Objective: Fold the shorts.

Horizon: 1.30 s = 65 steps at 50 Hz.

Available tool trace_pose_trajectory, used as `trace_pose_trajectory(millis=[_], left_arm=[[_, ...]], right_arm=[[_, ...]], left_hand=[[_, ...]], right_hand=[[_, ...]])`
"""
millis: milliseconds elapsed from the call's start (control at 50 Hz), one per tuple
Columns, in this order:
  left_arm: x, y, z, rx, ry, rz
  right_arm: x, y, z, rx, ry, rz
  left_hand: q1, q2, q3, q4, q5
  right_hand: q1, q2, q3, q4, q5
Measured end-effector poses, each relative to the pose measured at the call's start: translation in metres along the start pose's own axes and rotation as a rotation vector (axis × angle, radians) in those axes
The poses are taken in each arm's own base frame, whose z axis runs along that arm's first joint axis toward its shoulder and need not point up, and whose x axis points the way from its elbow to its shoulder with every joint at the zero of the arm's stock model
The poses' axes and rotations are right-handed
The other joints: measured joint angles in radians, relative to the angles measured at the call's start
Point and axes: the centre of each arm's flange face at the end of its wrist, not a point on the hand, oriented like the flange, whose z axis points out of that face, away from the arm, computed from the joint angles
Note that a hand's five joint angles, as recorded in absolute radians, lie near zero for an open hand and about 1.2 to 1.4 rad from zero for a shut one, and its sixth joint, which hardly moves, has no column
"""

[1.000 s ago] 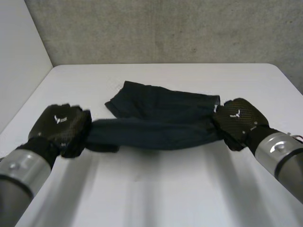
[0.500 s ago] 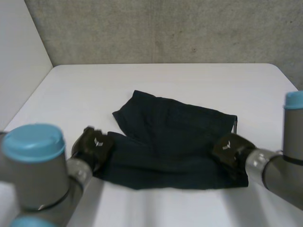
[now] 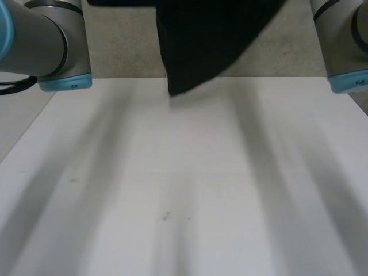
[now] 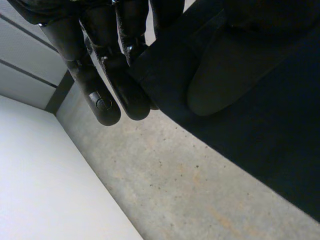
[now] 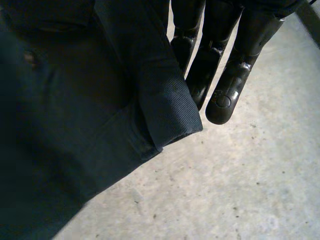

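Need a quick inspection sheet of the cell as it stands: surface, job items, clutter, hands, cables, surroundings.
surface: white table, nothing lying on it, a few small dark specks.
job's things: dark shorts held up off the table, hanging between the two arms in front of the wall.
clutter: nothing seen.
hands: left hand pinches one edge of the shorts with straight fingers; right hand pinches the shorts next to a ribbed hem, fingers also straight.
cables: nothing seen on the table.
surroundings: grey concrete wall behind the table; left arm and right arm raised high on either side.
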Motion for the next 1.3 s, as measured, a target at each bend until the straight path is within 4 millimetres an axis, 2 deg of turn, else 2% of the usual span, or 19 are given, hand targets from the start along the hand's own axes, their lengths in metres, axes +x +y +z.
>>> trace_pose_trajectory(millis=[40, 180, 340, 380, 400, 440, 480, 500, 580, 760, 880, 940, 1080, 1120, 1140, 1160, 1180, 1240, 1300], left_arm=[[0.002, 0.006, -0.005, -0.02, 0.018, -0.019], [0.024, 0.054, -0.063, -0.232, 0.187, -0.073], [0.064, 0.105, -0.183, -0.535, 0.449, -0.052], [0.071, 0.111, -0.206, -0.585, 0.5, -0.044], [0.077, 0.115, -0.231, -0.64, 0.558, -0.034], [0.081, 0.117, -0.259, -0.706, 0.626, -0.021], [0.082, 0.117, -0.27, -0.734, 0.653, -0.015], [0.08, 0.114, -0.288, -0.792, 0.704, -0.001], [0.072, 0.107, -0.3, -0.853, 0.746, 0.018], [0.023, 0.062, -0.318, -1.006, 0.879, 0.079], [0.007, 0.04, -0.336, -1.071, 0.987, 0.106], [-0.011, 0.018, -0.361, -1.148, 1.112, 0.145], [-0.035, -0.008, -0.378, -1.166, 1.171, 0.185], [-0.038, -0.013, -0.378, -1.154, 1.166, 0.184], [-0.042, -0.017, -0.375, -1.136, 1.153, 0.179], [-0.043, -0.019, -0.374, -1.127, 1.146, 0.175], [-0.045, -0.022, -0.37, -1.111, 1.132, 0.169], [-0.048, -0.03, -0.356, -1.056, 1.082, 0.144], [-0.05, -0.035, -0.342, -1.01, 1.034, 0.121]], right_arm=[[-0.006, 0.004, -0.004, -0.022, -0.019, 0.007], [-0.05, 0.037, -0.043, -0.197, -0.178, 0.055], [-0.133, 0.102, -0.126, -0.48, -0.463, 0.107], [-0.147, 0.112, -0.143, -0.535, -0.518, 0.113], [-0.16, 0.122, -0.162, -0.595, -0.577, 0.12], [-0.173, 0.133, -0.185, -0.677, -0.652, 0.129], [-0.176, 0.136, -0.193, -0.705, -0.679, 0.133], [-0.181, 0.14, -0.209, -0.76, -0.729, 0.143], [-0.181, 0.139, -0.223, -0.804, -0.77, 0.152], [-0.139, 0.098, -0.246, -0.827, -0.8, 0.158], [-0.13, 0.087, -0.259, -0.848, -0.833, 0.16], [-0.12, 0.072, -0.282, -0.913, -0.942, 0.151], [-0.104, 0.055, -0.317, -1.009, -1.151, 0.096], [-0.101, 0.053, -0.321, -1.015, -1.168, 0.087], [-0.098, 0.052, -0.324, -1.016, -1.173, 0.078], [-0.097, 0.051, -0.325, -1.013, -1.173, 0.075], [-0.096, 0.051, -0.326, -1.009, -1.168, 0.072], [-0.096, 0.053, -0.326, -0.987, -1.136, 0.066], [-0.097, 0.055, -0.326, -0.971, -1.115, 0.067]], left_hand=[[0.0, 0.0, 0.0, 0.0, 0.0], [0.0, 0.002, 0.0, 0.001, 0.0], [0.0, 0.002, 0.002, 0.003, 0.0], [0.0, 0.002, 0.003, 0.003, 0.0], [0.0, 0.002, 0.003, 0.003, 0.0], [0.0, 0.002, 0.003, 0.003, 0.0], [0.0, 0.002, 0.003, 0.003, 0.0], [0.0, 0.003, 0.003, 0.003, 0.0], [0.0, 0.003, 0.003, 0.003, 0.0], [0.0, 0.003, 0.003, 0.003, 0.0], [0.0, 0.003, 0.003, 0.003, 0.0], [0.0, 0.003, 0.003, 0.003, 0.0], [0.0, 0.003, 0.003, 0.003, 0.0], [-0.028, -0.05, -0.049, -0.052, -0.029], [-0.262, -0.302, -0.279, -0.289, -0.235], [-0.262, -0.302, -0.279, -0.289, -0.235], [-0.505, -0.52, -0.494, -0.509, -0.452], [-0.921, -0.933, -0.924, -0.943, -0.889], [-0.927, -0.973, -0.962, -0.977, -0.923]], right_hand=[[0.0, 0.0, 0.0, 0.0, 0.0], [0.0, 0.0, 0.006, 0.001, 0.0], [0.0, 0.0, 0.005, 0.001, 0.0], [0.0, 0.0, 0.005, 0.001, 0.0], [0.0, 0.0, 0.005, 0.001, 0.0], [0.0, 0.0, 0.005, 0.001, 0.0], [0.0, 0.0, 0.006, 0.001, 0.0], [0.0, 0.0, 0.005, 0.001, 0.0], [0.0, 0.0, 0.006, 0.001, 0.0], [0.0, 0.0, 0.005, 0.001, 0.0], [0.0, 0.0, 0.005, 0.001, 0.0], [0.0, 0.0, 0.005, 0.001, 0.0], [0.0, 0.0, 0.006, 0.001, 0.0], [0.0, 0.0, 0.005, 0.001, 0.0], [0.0, 0.0, 0.006, 0.001, 0.0], [0.0, 0.0, 0.006, 0.001, 0.0], [0.0, 0.0, 0.006, 0.001, 0.0], [0.0, 0.0, 0.005, 0.001, 0.0], [0.0, 0.0, 0.006, 0.001, 0.001]])
